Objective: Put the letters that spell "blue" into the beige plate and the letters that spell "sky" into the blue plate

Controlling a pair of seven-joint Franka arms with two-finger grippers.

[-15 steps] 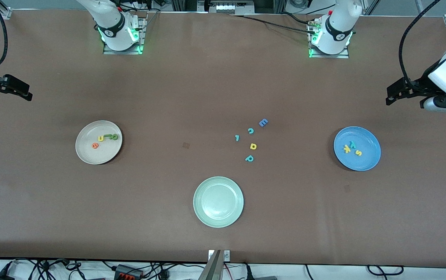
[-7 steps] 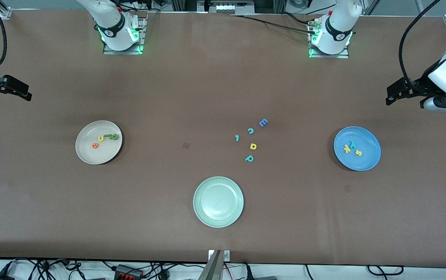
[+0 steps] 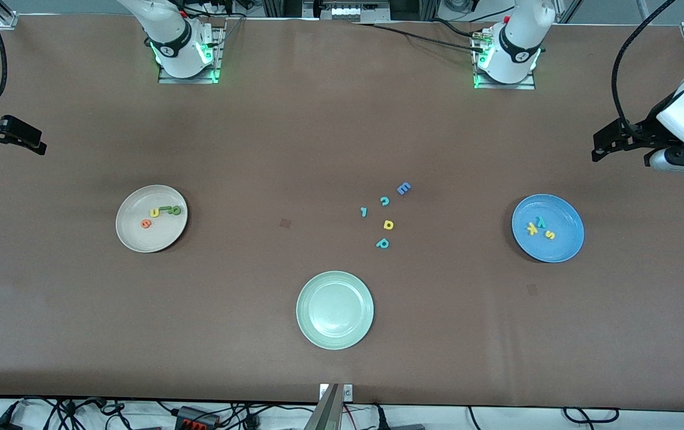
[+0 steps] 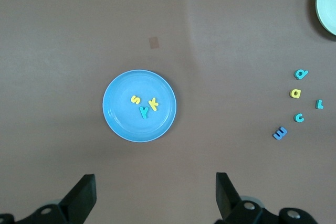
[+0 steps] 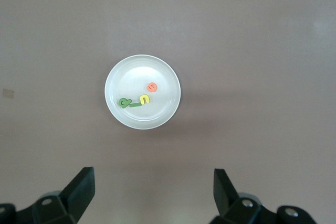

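The beige plate [image 3: 139, 239] lies toward the right arm's end of the table. It holds the green b [image 3: 175, 210], green l [image 3: 165, 208], yellow u [image 3: 155, 212] and orange e [image 3: 146, 224]. The blue plate [image 3: 564, 248] lies toward the left arm's end with the yellow s [image 3: 550, 235], yellow k [image 3: 532, 229] and teal y [image 3: 541, 222] in it. My right gripper [image 3: 42, 147] hangs open and empty high over its table end, looking down on the beige plate [image 5: 157, 114]. My left gripper [image 3: 596, 149] hangs open and empty above the blue plate [image 4: 121, 121].
A pale green plate [image 3: 335, 334] sits nearest the front camera, mid-table. Loose letters lie between it and the bases: a blue m [image 3: 403, 189], teal c [image 3: 384, 201], a small teal piece [image 3: 364, 211], a yellow a-shaped letter [image 3: 388, 224] and a teal p [image 3: 382, 243].
My right gripper has drifted slightly outward toward its end of the table. The left arm, plates and letters have stayed put.
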